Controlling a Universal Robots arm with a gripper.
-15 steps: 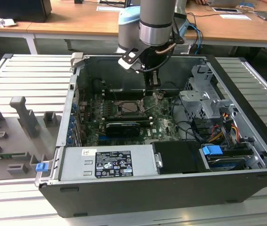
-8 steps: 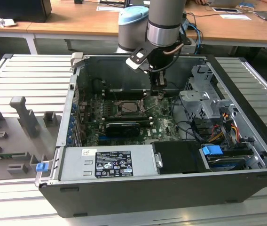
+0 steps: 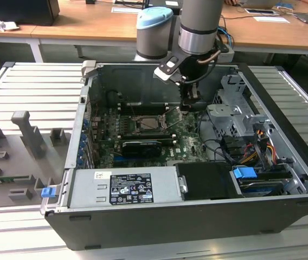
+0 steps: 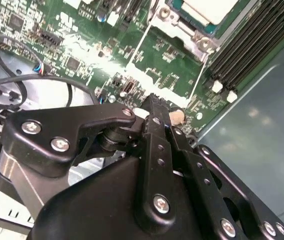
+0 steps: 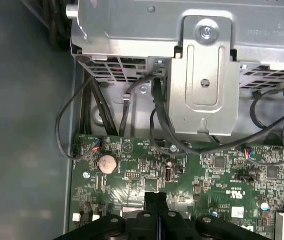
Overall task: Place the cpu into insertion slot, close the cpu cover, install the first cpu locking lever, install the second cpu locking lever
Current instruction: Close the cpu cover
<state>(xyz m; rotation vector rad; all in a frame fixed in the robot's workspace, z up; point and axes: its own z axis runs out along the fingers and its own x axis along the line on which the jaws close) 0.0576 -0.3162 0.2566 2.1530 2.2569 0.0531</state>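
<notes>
On the exterior view's left the bench (image 3: pixel 29 86) carries some grey fixtures (image 3: pixel 26 130), well apart from the work. The open computer case (image 3: pixel 143 216) sits beside them. Inside it, the insertion slot (image 3: pixel 149 123) lies flat in the green circuit board (image 3: pixel 192 142). In the second wrist view I see a pale square, which I take to be the cpu (image 4: pixel 207 6), seated there with a silver frame around it. That frame is probably the cpu cover (image 4: pixel 179 22), though I cannot tell whether it is fully down. The long black memory slots (image 4: pixel 252 45) run just beside it. My hand (image 3: pixel 189 104) hangs low over the board toward the exterior view's right of the slot. It is near the slot but not touching it. Its fingers (image 5: pixel 157 196) are pressed together with nothing between them. That suits pushing rather than picking, so I judge this to be cover or lever work. To do it well I should keep the closed tips narrow, come in square to the slot's edge, and press steadily without scraping the board's small parts. The metal drive cage (image 3: pixel 232 116) stands close on the exterior view's right, so my wrist needs watching there.
</notes>
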